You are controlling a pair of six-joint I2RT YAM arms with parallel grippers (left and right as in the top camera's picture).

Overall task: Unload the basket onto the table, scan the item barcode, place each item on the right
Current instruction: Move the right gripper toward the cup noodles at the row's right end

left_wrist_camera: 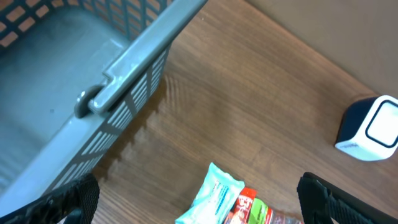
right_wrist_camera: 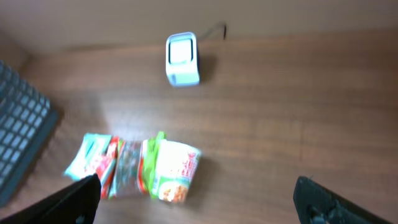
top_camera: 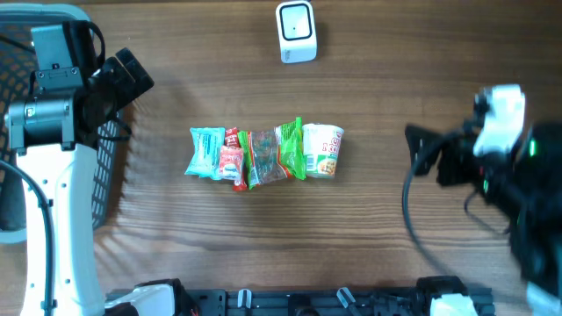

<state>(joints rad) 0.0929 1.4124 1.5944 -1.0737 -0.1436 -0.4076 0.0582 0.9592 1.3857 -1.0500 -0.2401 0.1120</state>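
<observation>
Presently the snack row [top_camera: 263, 156] lies mid worktop [top_camera: 378, 70], long axis left-right, cup [top_camera: 322, 150] end nearest the right end effector [top_camera: 420, 154], left end effector [top_camera: 133, 77] farther, both with jaws apart and empty.

Packets [top_camera: 241, 158] lie in a row mid table [top_camera: 395, 79], cup [top_camera: 322, 151] at the right end (touching); scanner [top_camera: 296, 32] behind, well apart; basket [top_camera: 107, 175] at left.

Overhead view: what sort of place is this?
Probably a mock shop checkout on a wooden table: a white barcode scanner, a row of packaged snacks, and a grey plastic basket.
</observation>
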